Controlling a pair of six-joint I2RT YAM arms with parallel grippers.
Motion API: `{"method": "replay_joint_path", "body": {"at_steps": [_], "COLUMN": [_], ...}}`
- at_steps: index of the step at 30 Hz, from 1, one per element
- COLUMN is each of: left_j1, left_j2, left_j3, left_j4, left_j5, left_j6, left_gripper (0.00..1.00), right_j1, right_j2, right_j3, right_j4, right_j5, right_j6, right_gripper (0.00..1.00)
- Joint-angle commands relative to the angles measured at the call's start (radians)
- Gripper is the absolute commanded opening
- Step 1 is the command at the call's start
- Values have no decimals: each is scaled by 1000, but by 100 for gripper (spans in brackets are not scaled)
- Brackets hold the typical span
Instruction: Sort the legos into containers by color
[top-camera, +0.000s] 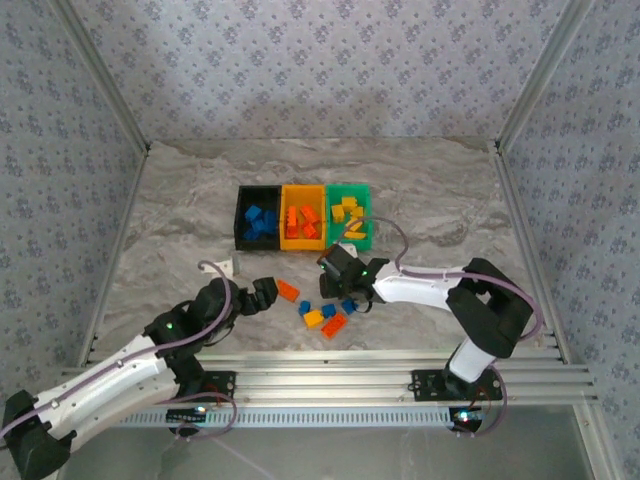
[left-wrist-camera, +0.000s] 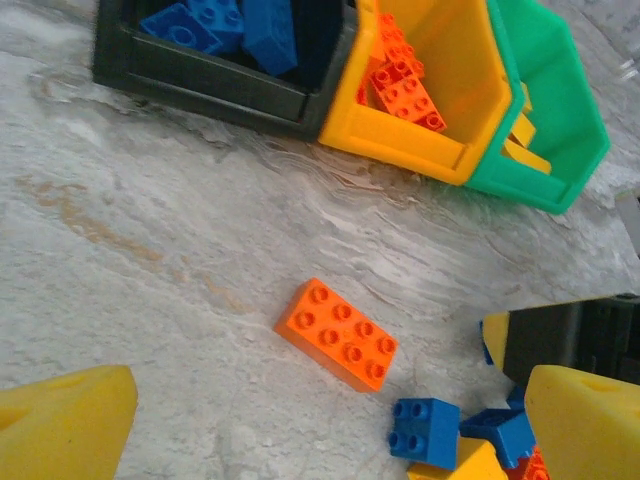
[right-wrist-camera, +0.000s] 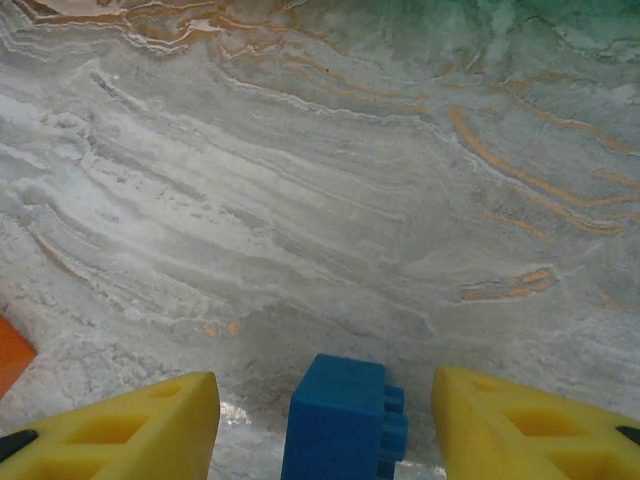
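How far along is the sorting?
Mostly done: the black bin holds blues, the orange-yellow bin oranges, the green bin yellows. In hand: the open right gripper straddles a blue brick. Remaining: the orange brick by the left gripper and a few loose bricks.

Left wrist view: the top edge cuts off the black bin (left-wrist-camera: 200, 70) and the green bin (left-wrist-camera: 555, 120). The bottom edge cuts off the fingers (left-wrist-camera: 70, 425) of the left tool (left-wrist-camera: 330, 430). One finger hides part of the brick pile (left-wrist-camera: 428, 432).

Right wrist view: the bottom edge cuts off the blue brick (right-wrist-camera: 335, 420). The left edge leaves one corner of an orange brick (right-wrist-camera: 12, 352).
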Motion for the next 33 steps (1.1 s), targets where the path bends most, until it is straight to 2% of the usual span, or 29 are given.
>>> {"method": "replay_joint_path", "body": {"at_steps": [1,3,11,14,19,24,29,33], "left_j1": [-6,-6,-6,-6,-5,-6,-5,-5], "left_j2": [-41,-60,-73,-72,-73,-73,-85,-105], "left_j3": [19,17,15,16,24,19,18,15], "left_j4": [-93,-96,-97,-99,-122,-125,-144,-154], "left_j5": [-88,-96,-94,-94,-109,-114,-120,-113], "left_j6": [-25,-21,-16,-18,-20,-33,-52,-64], "left_gripper": [99,99,100,100,99,99,100,100], "right_j1": [2,3,6,9,12,10,0,-42], "right_j2": [15,18,13,-5,-70,-36,147,315], "right_j3": [21,19,14,18,73,274,564,770], "right_j4": [-52,-54,-54,-43,-12,4,16,25], "right_j5": [56,60,66,67,51,-43,-129,-204], "right_j6": [29,34,33,12,-79,-217,-300,-309], "right_gripper": [60,59,37,29,21,18,18,19]}}
